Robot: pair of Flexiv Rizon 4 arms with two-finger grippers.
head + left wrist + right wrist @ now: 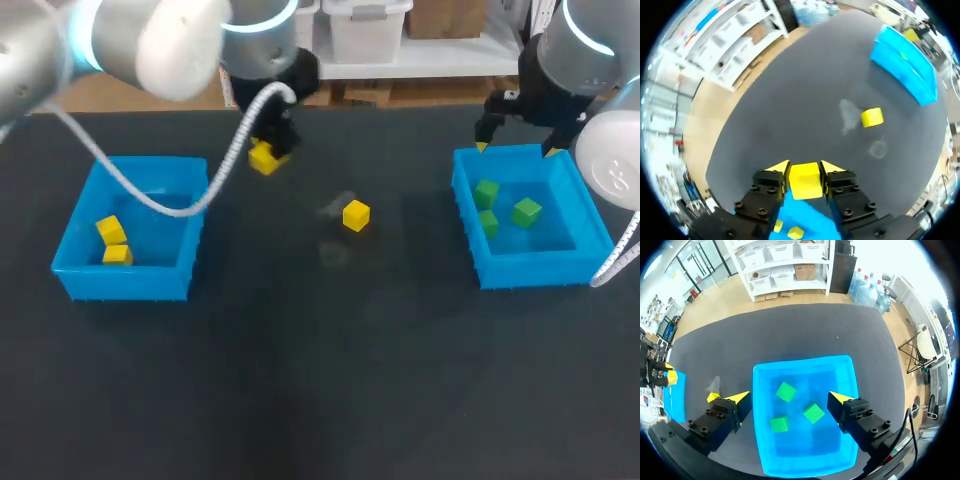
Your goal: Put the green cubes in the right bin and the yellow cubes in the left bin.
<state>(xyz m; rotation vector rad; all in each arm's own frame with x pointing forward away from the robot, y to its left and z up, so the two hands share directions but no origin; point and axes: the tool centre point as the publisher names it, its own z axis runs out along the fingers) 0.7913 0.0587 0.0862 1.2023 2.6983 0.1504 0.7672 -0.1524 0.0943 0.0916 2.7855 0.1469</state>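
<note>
My left gripper (266, 150) is shut on a yellow cube (263, 157) and holds it above the table, to the right of the left bin (125, 282). In the left wrist view that cube (805, 181) sits squeezed between the fingers. A second yellow cube (355, 215) (872, 117) lies loose mid-table, to the right of the left gripper. Two yellow cubes (110, 230) rest in the left bin. The right bin (540, 268) holds three green cubes (527, 211). My right gripper (516, 150) hangs open over that bin's far edge, its fingers (727, 397) wide apart above the green cubes (813, 413).
The two blue bins stand at the table's left and right sides. From the left wrist, part of the left bin (807, 220) shows under the gripper. My left arm's white cable (150, 195) droops over the left bin.
</note>
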